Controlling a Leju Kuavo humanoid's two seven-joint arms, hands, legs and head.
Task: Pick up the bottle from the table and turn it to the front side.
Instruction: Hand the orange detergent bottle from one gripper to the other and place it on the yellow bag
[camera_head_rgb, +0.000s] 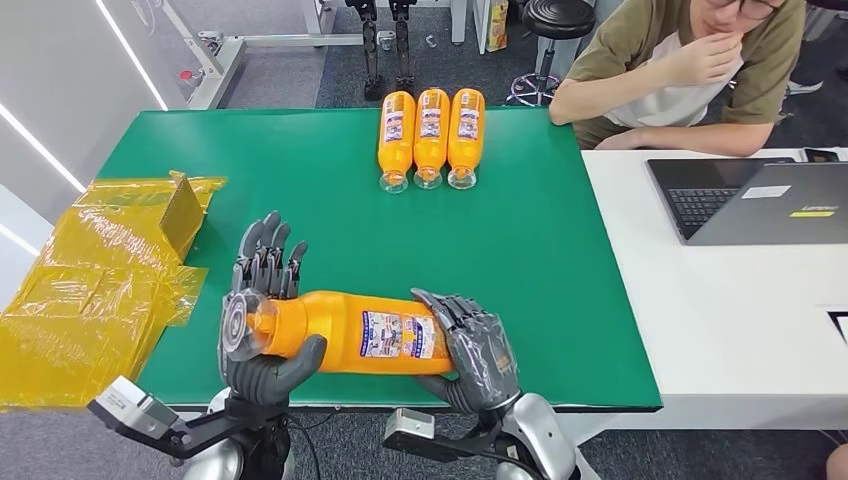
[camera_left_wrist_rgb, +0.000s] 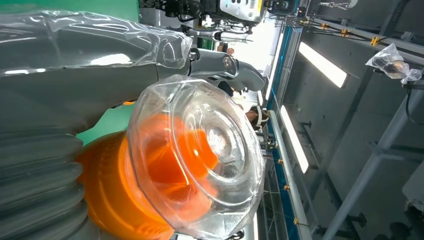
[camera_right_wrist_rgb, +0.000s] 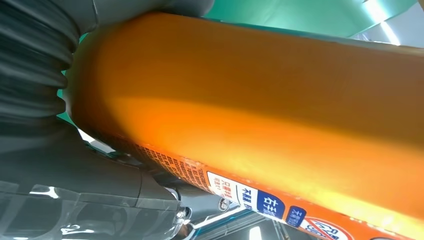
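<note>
- The bottle (camera_head_rgb: 345, 333) lies on its side, lifted off the green table (camera_head_rgb: 320, 180) near its 6 o'clock edge, held between both hands, with its clear cap (camera_head_rgb: 237, 325) pointing toward 9 o'clock.
- The left hand (camera_head_rgb: 262, 330) cradles the cap end: its thumb curls under the orange neck while its fingers (camera_head_rgb: 268, 258) stand up behind the cap, spread rather than wrapped. I judge it a loose support, not a firm clamp.
- The right hand (camera_head_rgb: 472, 352) is closed around the base end, at 3 o'clock of the label (camera_head_rgb: 402, 335), with fingers over the top and the palm beneath.
- The step in hand looks like closing the left hand on the neck end and letting go of the base with the right; the label already faces up. To do that well, I would make the left hand's grip firm before the right hand lets go, keeping the bottle level so it cannot slide out toward 9 o'clock.
- The smooth body will likely slip under a light grip, so let go slowly.
- Writing: the label shows blue and red panels on white. In the right wrist view, Chinese characters in a blue badge (camera_right_wrist_rgb: 270, 205) sit beside fine print; I cannot read a brand name.
- Three matching bottles (camera_head_rgb: 431, 137) lie side by side at 12 o'clock, caps toward the robot, labels up; their print is too small to read.
- Yellow plastic wrapping (camera_head_rgb: 95, 290) sits at 9 o'clock, a laptop (camera_head_rgb: 760, 200) at 3 o'clock.
</note>
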